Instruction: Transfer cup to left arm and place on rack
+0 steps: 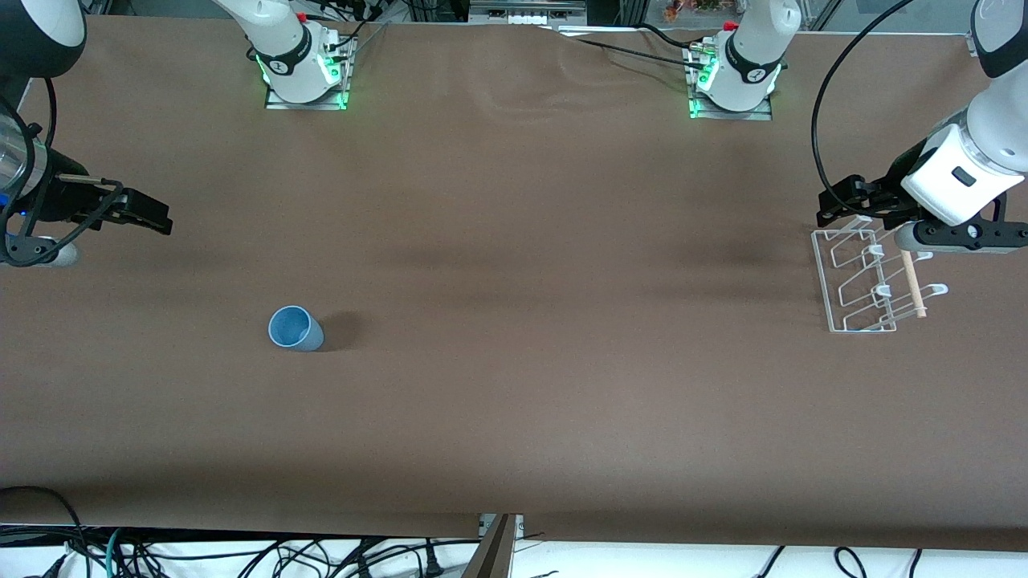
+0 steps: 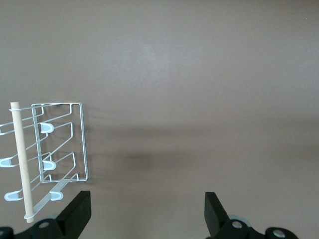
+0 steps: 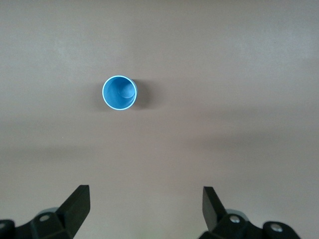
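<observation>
Cup (image 1: 295, 328) upright on counter (image 1: 514, 401) toward right arm's end, unheld. Right claw (image 1: 148, 214) spread wide, hovering over bare counter, likely for pickup. Left claw (image 1: 839, 205) wide, empty, waiting over rack (image 1: 863, 281) for handover.

A matte brown paper-like covering (image 1: 514, 241) spans the whole worktop, wrinkled near its top edge. Soft shadow bands cross its middle. Tangled black cables (image 1: 241, 554) lie on a white floor strip (image 1: 683, 562) below the bottom edge.
</observation>
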Controlling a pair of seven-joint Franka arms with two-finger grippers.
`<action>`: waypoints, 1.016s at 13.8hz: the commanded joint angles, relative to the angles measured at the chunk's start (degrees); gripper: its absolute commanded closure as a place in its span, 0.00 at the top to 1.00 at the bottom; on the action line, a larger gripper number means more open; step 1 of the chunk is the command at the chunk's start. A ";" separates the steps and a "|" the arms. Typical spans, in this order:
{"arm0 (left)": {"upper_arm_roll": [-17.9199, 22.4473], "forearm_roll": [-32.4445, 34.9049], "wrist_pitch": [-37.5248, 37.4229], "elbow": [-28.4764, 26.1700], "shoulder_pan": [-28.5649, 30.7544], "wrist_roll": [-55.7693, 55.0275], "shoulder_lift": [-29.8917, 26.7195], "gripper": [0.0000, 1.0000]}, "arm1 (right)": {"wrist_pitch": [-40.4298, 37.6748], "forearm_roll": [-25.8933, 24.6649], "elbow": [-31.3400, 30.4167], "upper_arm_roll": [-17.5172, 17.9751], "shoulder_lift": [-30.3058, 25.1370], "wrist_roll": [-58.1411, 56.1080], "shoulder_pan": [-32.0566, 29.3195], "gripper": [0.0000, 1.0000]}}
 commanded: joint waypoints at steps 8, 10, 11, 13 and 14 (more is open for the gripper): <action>-0.01 -0.07 0.25 0.19 0.10 -0.17 -0.05 1.00 | 0.35 -3.73 -0.19 1.17 1.47 0.11 0.60 1.00; -0.01 -0.07 0.25 0.19 0.10 -0.17 -0.05 1.00 | 1.05 -4.01 -0.19 1.17 2.61 0.64 0.96 1.00; -0.01 -0.07 0.25 0.19 0.10 -0.17 -0.05 1.00 | 2.18 -3.66 -0.36 1.08 4.00 0.64 0.79 1.00; -0.01 -0.07 0.25 0.19 0.10 -0.17 -0.05 1.00 | 3.51 -3.66 -0.36 1.08 7.08 0.47 0.61 1.00; -0.10 -0.07 0.16 0.19 0.10 -0.09 -0.05 1.00 | 4.12 -3.92 -0.36 1.08 8.14 0.03 0.61 1.00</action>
